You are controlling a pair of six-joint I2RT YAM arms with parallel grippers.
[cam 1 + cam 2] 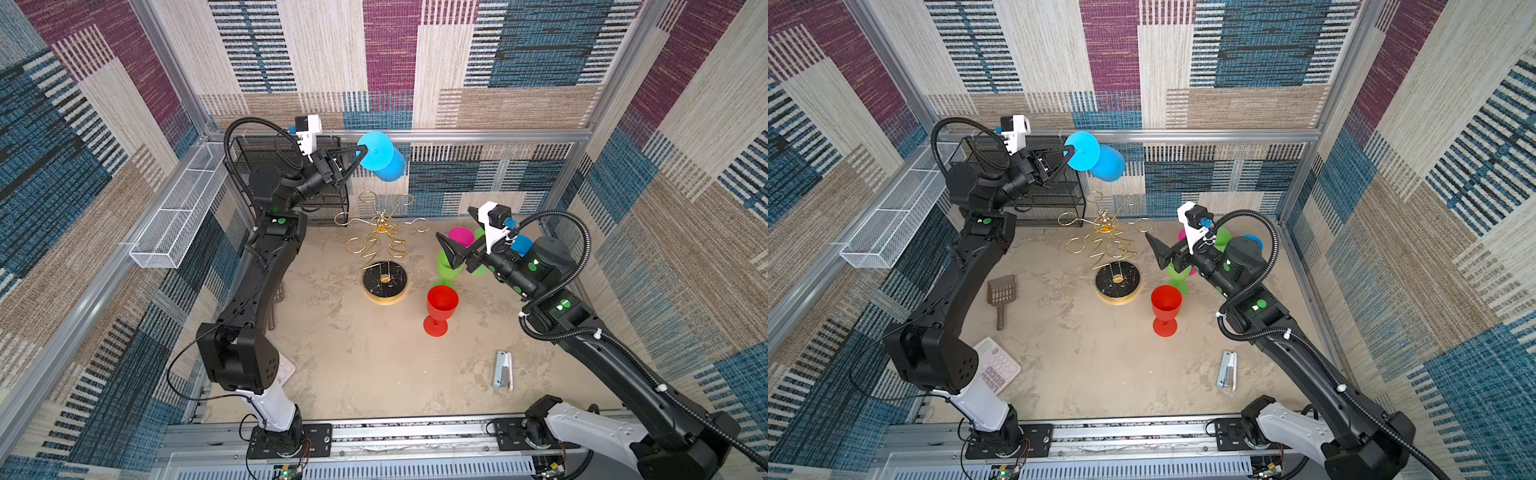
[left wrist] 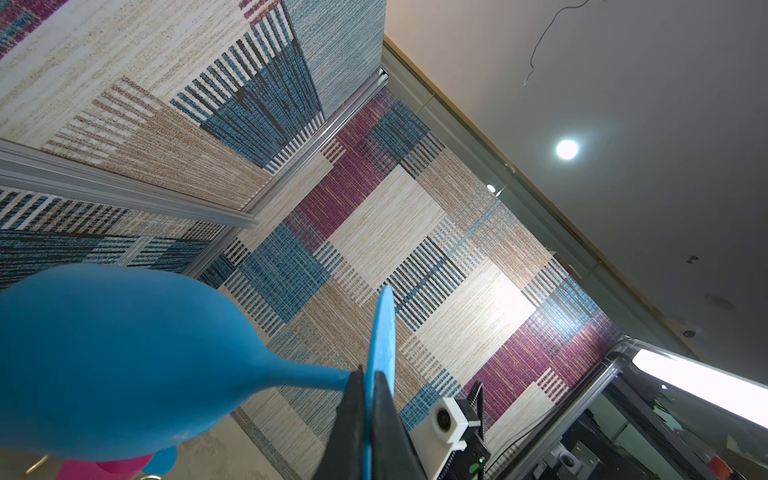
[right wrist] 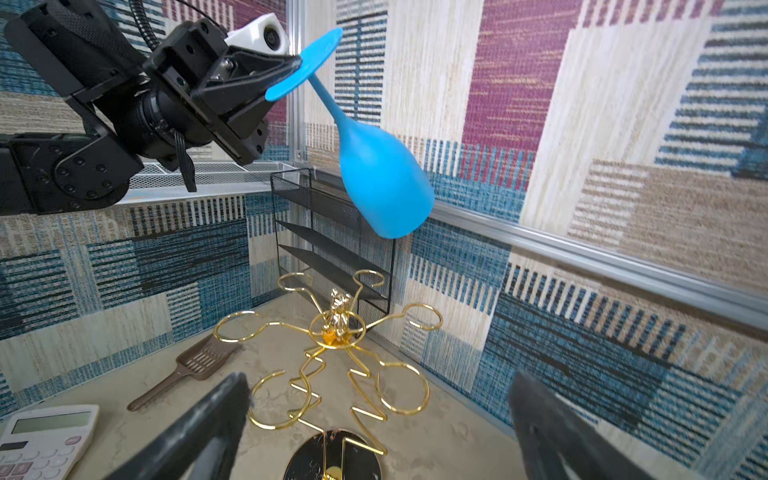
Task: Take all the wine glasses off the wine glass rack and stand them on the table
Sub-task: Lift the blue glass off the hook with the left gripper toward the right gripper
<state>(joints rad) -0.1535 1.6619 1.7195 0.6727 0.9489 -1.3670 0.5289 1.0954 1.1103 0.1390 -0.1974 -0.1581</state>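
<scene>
Zero glasses hang on the gold wine glass rack (image 1: 380,245). Your left gripper (image 1: 362,154) pinches the flat foot of the blue wine glass (image 1: 380,156) and holds it high above the rack. Your right gripper (image 1: 446,251) is wide open, holding nothing. I think you only need to set the glass down.
</scene>
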